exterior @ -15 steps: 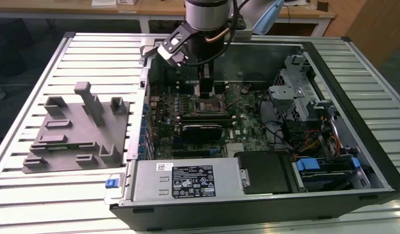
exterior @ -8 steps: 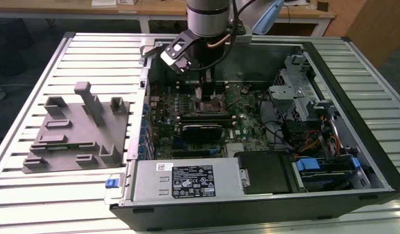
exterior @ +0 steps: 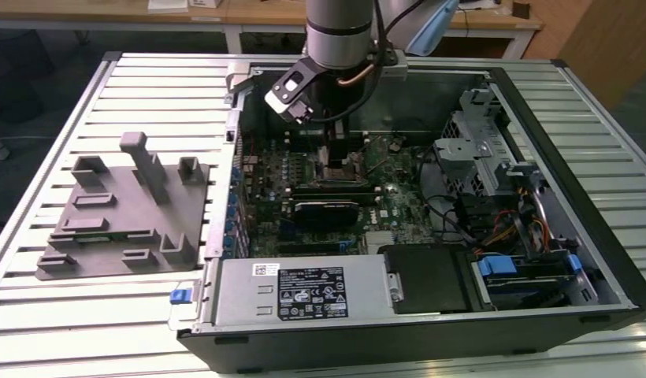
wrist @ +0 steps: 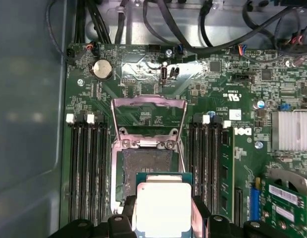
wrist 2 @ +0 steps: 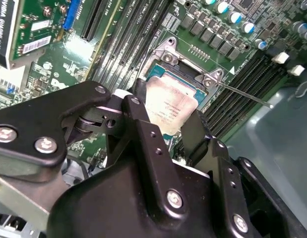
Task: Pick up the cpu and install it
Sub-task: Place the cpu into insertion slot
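The cpu, a flat square chip with a pale silver top and a green rim, sits between my gripper's two black fingers. The gripper is shut on it by its opposite edges. In the second wrist view the cpu hangs just over the motherboard socket, with one finger on each side. The socket lies open, and its metal load plate is swung up and back. In the exterior view the gripper reaches down into the case above the socket.
Black memory slots flank the socket on both sides. A thin lever sticks out beside it. The open computer case has a power supply at its front. A grey fixture block lies on the slatted table at the exterior view's left.
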